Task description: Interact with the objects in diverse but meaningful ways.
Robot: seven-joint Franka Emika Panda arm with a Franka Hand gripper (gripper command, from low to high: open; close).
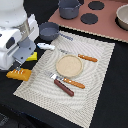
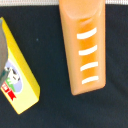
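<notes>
My gripper [image 1: 18, 65] hangs just above the orange bread loaf [image 1: 18, 74], which lies on the black table off the mat's edge, at the exterior view's left. The loaf [image 2: 85, 47] fills the wrist view, with the yellow box [image 2: 17, 75] beside it. Only one of my fingers shows in the wrist view, and their gap is unclear in the exterior view. The yellow box [image 1: 32, 56] lies under the arm. On the mat are a white utensil [image 1: 46, 46], a tan plate [image 1: 68, 65], an orange-handled knife [image 1: 86, 58], an orange-handled fork [image 1: 70, 81] and a brown sausage [image 1: 64, 88]. A small grey pan [image 1: 49, 31] stands behind.
The striped mat [image 1: 100, 80] covers the table's middle. A brown toy stove [image 1: 100, 22] with dark burners stands at the back. It carries a grey pot [image 1: 69, 8], and a bowl [image 1: 122, 17] sits at its right edge in the exterior view.
</notes>
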